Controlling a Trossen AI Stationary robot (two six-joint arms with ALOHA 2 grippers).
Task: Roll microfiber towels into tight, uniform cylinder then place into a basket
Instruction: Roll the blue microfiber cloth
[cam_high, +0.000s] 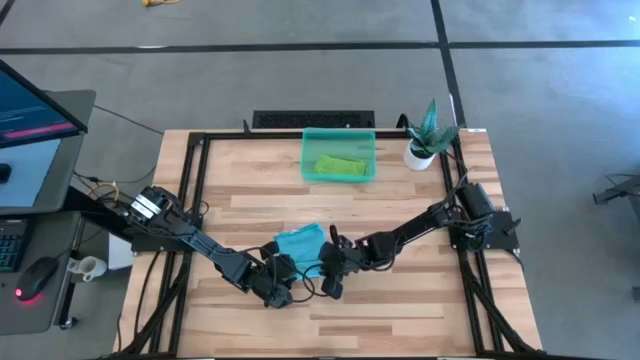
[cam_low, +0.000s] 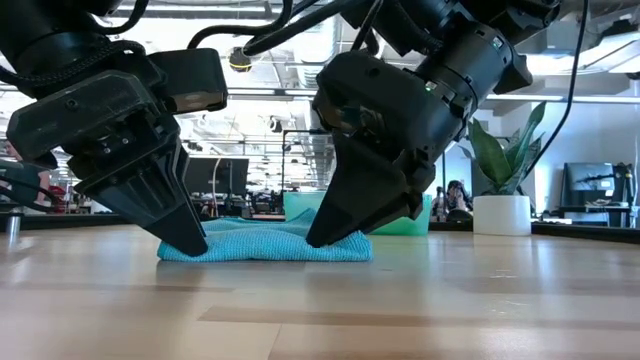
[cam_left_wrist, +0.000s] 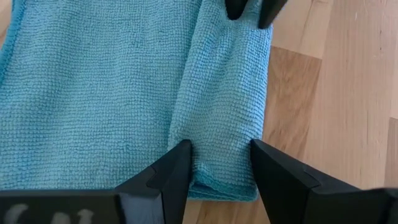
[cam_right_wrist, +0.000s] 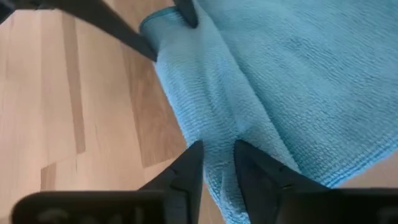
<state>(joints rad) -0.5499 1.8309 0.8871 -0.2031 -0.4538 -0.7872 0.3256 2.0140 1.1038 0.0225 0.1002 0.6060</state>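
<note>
Turquoise towel (cam_high: 298, 243) lies low in the middle of the high view, on the near part of the worktop (cam_high: 250, 195), with its front edge already turned over into a thick fold. You have both hands on that fold: the left hand (cam_left_wrist: 221, 163) straddles one end with its fingers apart and the folded cloth between them, and the right hand (cam_right_wrist: 217, 163) pinches the other end, its fingers close together with a ridge of cloth bunched in the narrow gap. In the low view both hands stand tips-down at the two ends of the cloth, which sits flat and only slightly humped. Judge this material as very light, soft and limp, with a grippy loop surface; it will not slip from the fingers, but it will sag, stretch and spring open wherever you are not holding it. Take it at the two ends of the rolled edge, as you are doing, and keep both ends level so the cylinder does not come out cone-shaped. The flat part of the cloth reaches away from the fold toward the upper middle of the high view, where the teal basket (cam_high: 339, 176) sits near the far edge, well apart from the hands, with the lime green towel (cam_high: 340, 165) already lying inside it. A white pot with a plant (cam_high: 424, 143) stands just beside the basket on its right.
</note>
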